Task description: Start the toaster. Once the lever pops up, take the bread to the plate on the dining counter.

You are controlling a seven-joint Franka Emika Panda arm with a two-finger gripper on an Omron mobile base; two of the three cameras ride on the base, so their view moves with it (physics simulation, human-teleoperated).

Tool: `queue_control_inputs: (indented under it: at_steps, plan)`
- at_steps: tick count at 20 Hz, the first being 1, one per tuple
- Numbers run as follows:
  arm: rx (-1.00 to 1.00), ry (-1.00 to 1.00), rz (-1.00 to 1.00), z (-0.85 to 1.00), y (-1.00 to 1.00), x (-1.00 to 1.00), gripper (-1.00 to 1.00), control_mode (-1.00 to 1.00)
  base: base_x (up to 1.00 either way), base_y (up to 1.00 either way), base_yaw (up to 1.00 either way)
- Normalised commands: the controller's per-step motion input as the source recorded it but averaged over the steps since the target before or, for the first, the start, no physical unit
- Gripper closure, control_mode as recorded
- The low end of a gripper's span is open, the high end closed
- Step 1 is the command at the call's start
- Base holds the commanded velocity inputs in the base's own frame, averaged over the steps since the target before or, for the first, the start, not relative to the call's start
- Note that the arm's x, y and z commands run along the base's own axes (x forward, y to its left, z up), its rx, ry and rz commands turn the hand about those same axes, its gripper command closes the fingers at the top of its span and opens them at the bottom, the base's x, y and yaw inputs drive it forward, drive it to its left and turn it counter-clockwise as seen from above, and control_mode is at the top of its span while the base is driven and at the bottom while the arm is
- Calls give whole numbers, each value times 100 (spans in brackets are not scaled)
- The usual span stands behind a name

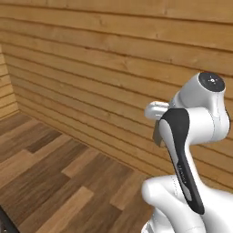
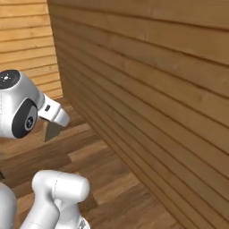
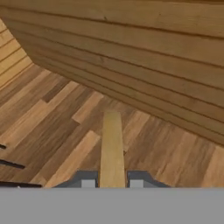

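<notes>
Pincer (image 3: 112,183) pinching bread (image 3: 112,148) edge-on above plank floor (image 3: 52,127), timber-slat wall (image 3: 144,52) beyond

Walls (image 1: 91,54): horizontal wooden planks in a warm light-brown tone, meeting at an inside corner (image 2: 53,49). Floor (image 1: 54,177): wood-pattern boards in mixed dark and light brown shades, laid in staggered lengths. Lighting even, with no strong shadows noted.

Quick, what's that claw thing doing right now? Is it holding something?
Gripper: fingers shut on the bread, held edge-on above the wooden floor.
</notes>
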Motion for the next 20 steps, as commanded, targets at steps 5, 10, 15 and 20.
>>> queue_control_inputs:
  at_steps: [5,10,15,20]
  plan:
    - [0,0,0,0,0,0,100,100,92,-28,63]
    - [0,0,0,0,0,0,100,100,85,-20,67]
    - [0,0,0,0,0,0,100,100,84,-18,68]
    - [0,0,0,0,0,0,100,100,81,-27,66]
